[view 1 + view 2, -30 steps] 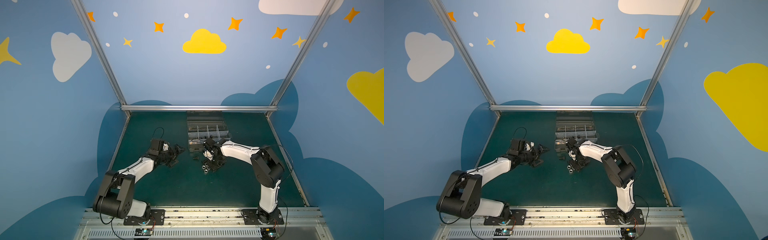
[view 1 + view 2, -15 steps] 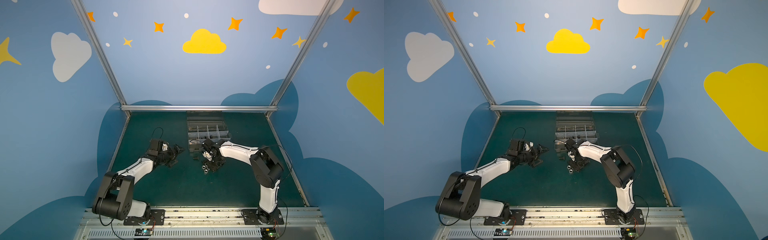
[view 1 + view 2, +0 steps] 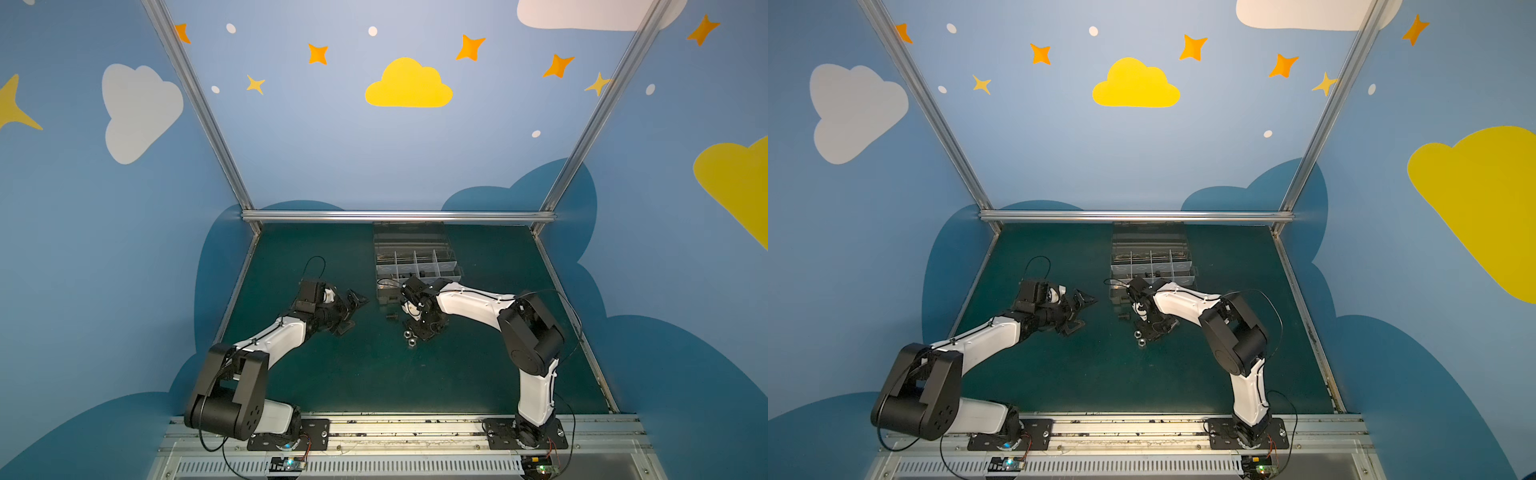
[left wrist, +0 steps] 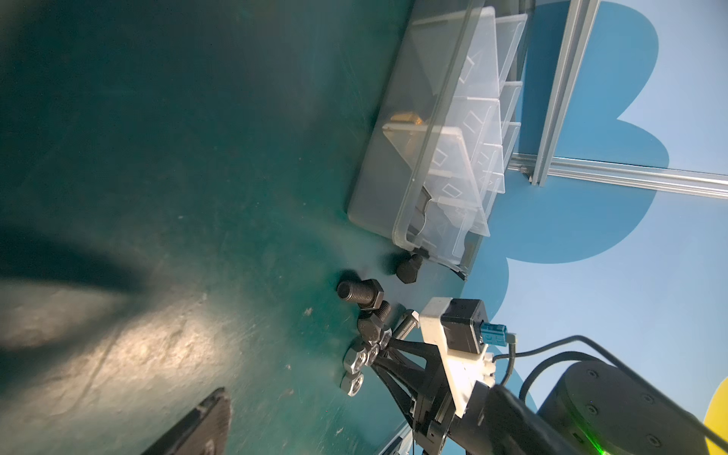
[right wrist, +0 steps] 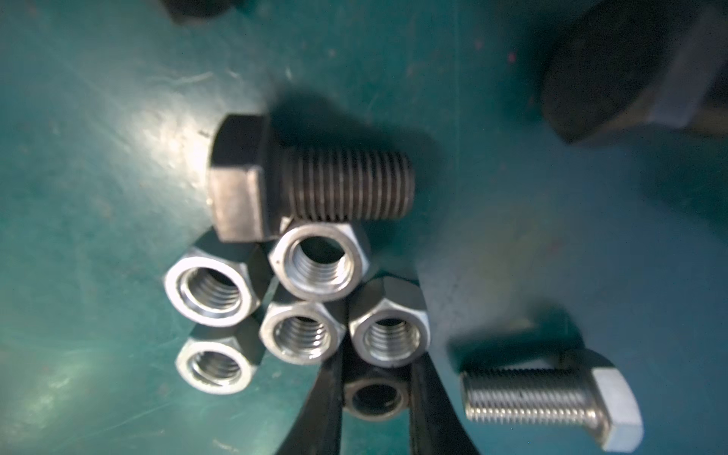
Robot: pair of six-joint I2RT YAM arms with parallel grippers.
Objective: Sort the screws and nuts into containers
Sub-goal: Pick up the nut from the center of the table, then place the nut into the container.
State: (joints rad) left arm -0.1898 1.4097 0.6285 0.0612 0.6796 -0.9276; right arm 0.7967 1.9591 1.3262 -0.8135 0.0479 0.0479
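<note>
**Green table, right hand down in the nut pile**

Blue walls with painted clouds and stars ring your green table (image 3: 374, 374), operator, and all the action sits mid-table, just in front of the grey organiser box (image 4: 376, 177), whose clear lid lies open toward the back rail. Your right hand (image 5: 376, 376) is down at table level in the pile. In the right wrist view its two black fingers (image 5: 323, 409) press against both flanks of a dark nut (image 5: 374, 400), and that nut lies on the table. Packed right ahead of it, five silver nuts (image 5: 301, 333) stand hole-up, touching one another. A short black bolt (image 5: 311, 185) lies on its side across the cluster from the hand, touching two of those nuts. A silver bolt (image 5: 551, 398) lies on its side just beside one finger.

Over to the left wrist view, and you get more screws. A second black bolt (image 4: 360, 293) lies between the pile and the box, and a third black bolt (image 4: 407, 268) sits just beside the box's near corner. Through the box wall a brass-tinted piece (image 4: 405, 118) shows in one compartment and dark pieces (image 4: 423, 203) in the compartment nearest that corner. Whether those are screws or nuts, I cannot tell.

Your left hand (image 3: 351, 313) waits well apart from the pile, over on the left of the table, its fingers spread wide
</note>
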